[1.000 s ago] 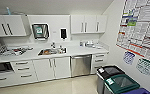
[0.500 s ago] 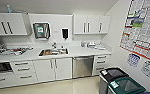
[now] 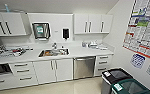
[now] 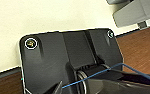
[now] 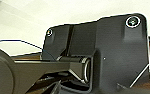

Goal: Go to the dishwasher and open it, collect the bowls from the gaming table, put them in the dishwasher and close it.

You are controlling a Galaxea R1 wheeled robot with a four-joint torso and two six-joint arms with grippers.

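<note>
The dishwasher is a stainless-steel front with a horizontal bar handle, built in under the white counter, right of the sink cabinet doors. Its door stands shut. It lies ahead of me and slightly right of centre in the head view. The bowls and the gaming table are out of view. The wrist views show the robot's own dark plates above a pale and brown floor.
White kitchenette: counter with sink, upper cabinets, drawers right of the dishwasher. Two bins stand at the right, a black one and a green one. Posters cover the right wall. Pale floor lies open before the cabinets.
The whole head view has shifted: the camera has moved nearer the counter, and the dishwasher now sits slightly further right. Nothing in the kitchenette itself has moved.
</note>
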